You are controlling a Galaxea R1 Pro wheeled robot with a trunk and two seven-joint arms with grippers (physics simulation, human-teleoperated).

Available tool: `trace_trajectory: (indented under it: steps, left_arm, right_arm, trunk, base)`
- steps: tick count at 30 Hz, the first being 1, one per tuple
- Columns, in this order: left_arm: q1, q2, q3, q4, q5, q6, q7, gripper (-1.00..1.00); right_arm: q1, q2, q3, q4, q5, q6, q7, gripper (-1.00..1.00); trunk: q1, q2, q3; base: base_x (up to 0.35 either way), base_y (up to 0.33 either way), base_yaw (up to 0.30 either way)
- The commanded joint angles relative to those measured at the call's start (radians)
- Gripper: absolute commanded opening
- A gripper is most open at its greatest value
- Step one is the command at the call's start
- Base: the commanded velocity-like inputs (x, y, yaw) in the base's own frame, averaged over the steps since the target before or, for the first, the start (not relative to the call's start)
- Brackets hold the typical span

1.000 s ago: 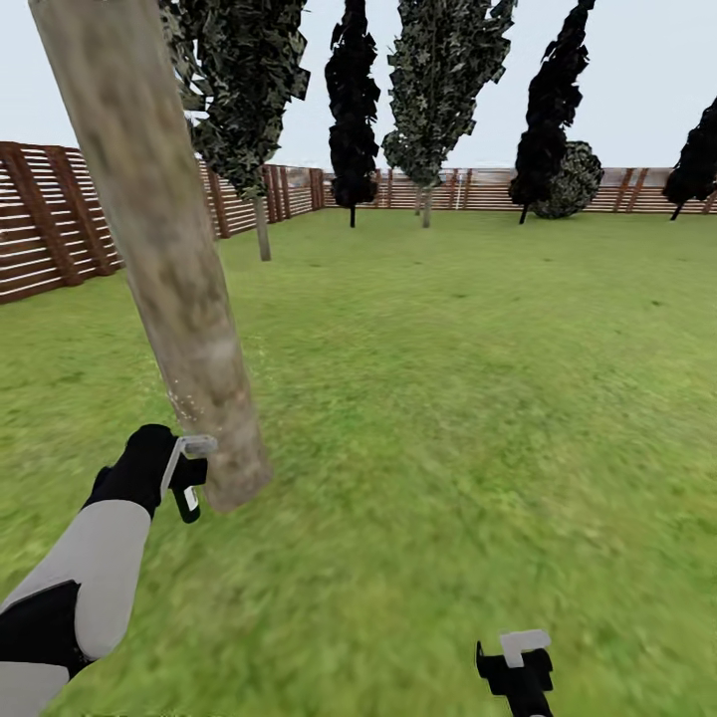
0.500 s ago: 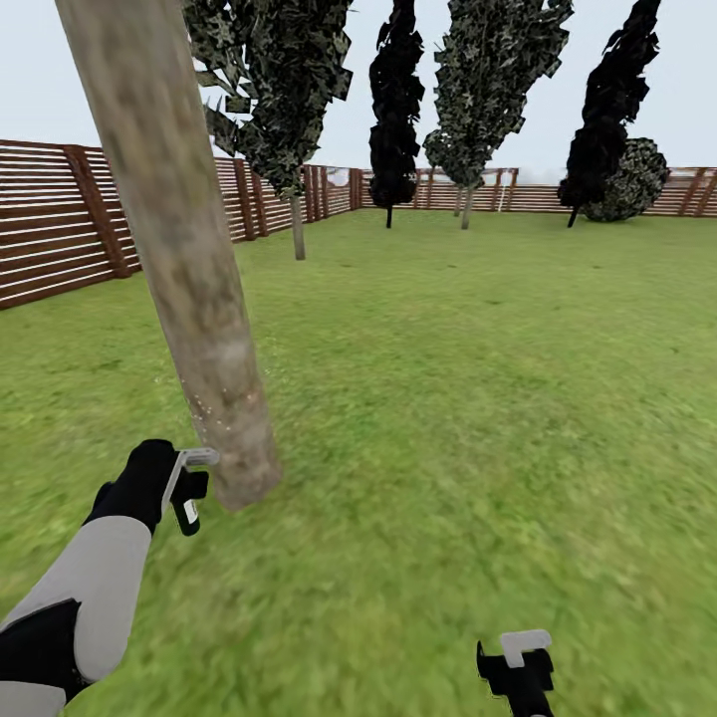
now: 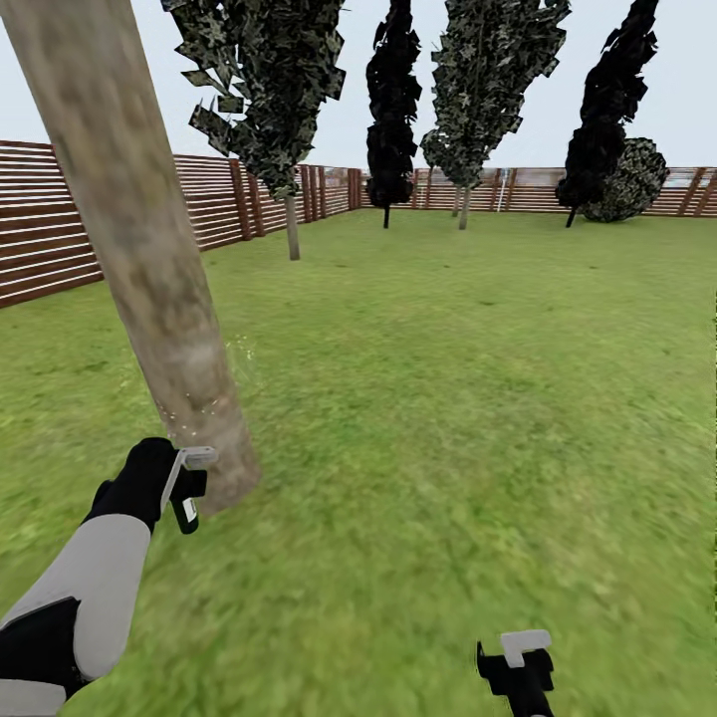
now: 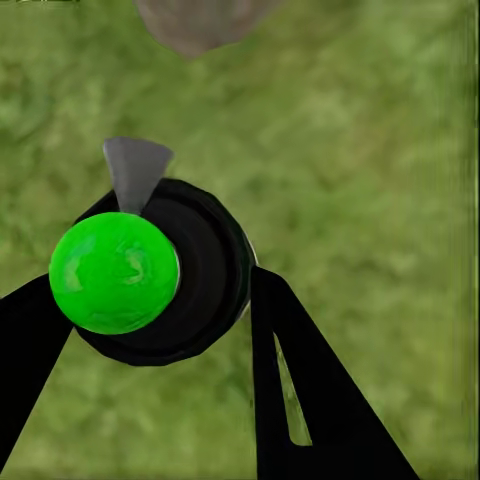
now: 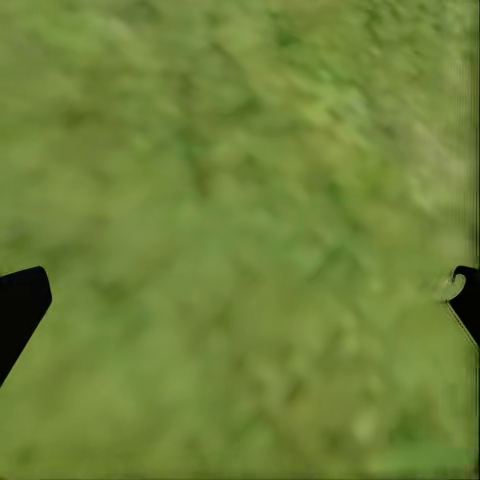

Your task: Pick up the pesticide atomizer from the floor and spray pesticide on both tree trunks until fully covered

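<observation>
One thick tree trunk (image 3: 149, 269) leans just ahead of the left gripper (image 4: 160, 300), which clamps the pesticide atomizer (image 4: 150, 270). The right gripper (image 5: 240, 300) hangs spread wide over grass (image 3: 448, 398); a slatted fence (image 3: 214, 199) rings the lawn.

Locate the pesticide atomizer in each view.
Head view: atomizer lower left, in the left pincer, beside the tree trunk.
Left wrist view: green-capped, black-bodied atomizer between the fingers; trunk base beyond.
Right wrist view: grass.
Shared landmark: the tree trunk, head and left wrist views.
</observation>
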Motion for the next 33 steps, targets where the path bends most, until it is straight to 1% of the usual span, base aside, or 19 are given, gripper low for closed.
trace_trajectory:
  steps: [1,5,7,10,13,16,17,18,19,21,22,23,24,25,28,33]
  left_arm:
    - [-0.003,-0.001,0.004,-0.001,-0.011,0.004,-0.009,-1.00]
    - [-0.014,-0.005,0.005,-0.001,-0.010,0.005,-0.009,-1.00]
    - [-0.033,-0.006,0.005,-0.001,-0.010,0.007,-0.010,-1.00]
    - [-0.047,0.004,0.003,-0.003,-0.011,0.014,-0.011,-1.00]
    - [-0.049,0.004,0.001,-0.004,-0.011,0.016,-0.012,-1.00]
    - [-0.092,-0.010,-0.001,-0.017,-0.010,0.019,-0.011,-1.00]
    - [-0.104,-0.028,-0.002,-0.019,-0.011,0.020,-0.010,-1.00]
    - [-0.113,-0.059,-0.004,-0.019,-0.014,0.025,-0.007,-1.00]
    - [-0.116,-0.067,-0.005,-0.020,-0.016,0.027,-0.005,-1.00]
    - [-0.117,-0.063,-0.006,-0.020,-0.018,0.028,-0.004,-1.00]
    - [-0.117,-0.052,-0.006,-0.023,-0.020,0.030,-0.004,-1.00]
    - [-0.117,-0.017,-0.006,-0.025,-0.017,0.031,-0.006,-1.00]
    - [-0.117,-0.005,-0.005,-0.026,-0.016,0.031,-0.007,-1.00]
    - [-0.116,0.000,-0.006,-0.027,-0.015,0.032,-0.008,-1.00]
    - [-0.113,-0.005,-0.007,-0.029,-0.015,0.032,-0.009,-1.00]
    - [-0.111,-0.006,-0.005,-0.029,-0.015,0.033,-0.009,-1.00]
  right_arm:
    - [-0.001,0.000,-0.007,0.002,0.011,-0.003,-0.004,1.00]
    - [-0.001,0.000,-0.007,0.002,0.011,-0.003,-0.004,1.00]
    - [-0.001,0.000,-0.007,0.002,0.011,-0.003,-0.005,1.00]
    - [-0.001,0.000,-0.007,0.002,0.011,-0.003,-0.005,1.00]
    - [-0.001,0.000,-0.007,0.001,0.011,-0.003,-0.005,1.00]
    - [-0.001,0.000,-0.008,0.000,0.011,-0.003,-0.005,1.00]
    - [-0.001,0.000,-0.008,0.000,0.011,-0.003,-0.005,1.00]
    - [-0.001,0.000,-0.008,0.000,0.011,-0.003,-0.005,1.00]
    - [-0.001,-0.001,-0.008,0.000,0.011,-0.003,-0.005,1.00]
    - [-0.001,0.000,-0.008,0.000,0.011,-0.003,-0.005,1.00]
    - [-0.001,0.000,-0.007,0.000,0.011,-0.003,-0.005,1.00]
    - [-0.001,-0.001,-0.007,0.000,0.011,-0.003,-0.005,1.00]
    - [-0.001,-0.001,-0.007,0.000,0.010,-0.003,-0.005,1.00]
    - [-0.001,-0.001,-0.007,0.000,0.010,-0.003,-0.004,1.00]
    - [-0.001,-0.004,-0.007,-0.001,0.010,-0.003,-0.005,1.00]
    - [-0.001,-0.009,-0.007,-0.001,0.011,-0.003,-0.005,1.00]
  trunk:
    - [0.000,0.000,-0.001]
    - [0.000,0.000,-0.001]
    - [0.000,0.000,-0.001]
    - [0.000,0.000,-0.001]
    - [0.000,0.000,-0.001]
    - [0.000,0.000,-0.001]
    - [0.000,0.000,-0.001]
    - [0.000,0.000,-0.001]
    - [0.000,0.000,-0.001]
    - [0.000,0.000,-0.001]
    - [0.000,0.000,-0.001]
    - [0.000,0.000,-0.001]
    - [0.000,0.000,-0.001]
    - [0.000,0.000,-0.001]
    - [0.000,0.000,-0.001]
    - [0.000,0.000,-0.001]
  base:
    - [0.000,-0.277,0.051]
    - [0.034,-0.277,0.222]
    - [0.151,-0.251,0.273]
    - [0.192,-0.157,0.277]
    - [0.045,-0.030,0.278]
    - [0.002,-0.002,0.278]
    - [0.001,0.000,0.278]
    - [0.000,0.000,0.278]
    - [0.000,0.000,0.278]
    - [0.000,0.000,0.278]
    - [0.000,0.000,0.278]
    - [0.000,0.000,0.186]
    - [0.064,-0.007,0.095]
    - [0.173,-0.052,0.049]
    - [0.260,-0.110,0.013]
    - [0.308,-0.064,0.000]
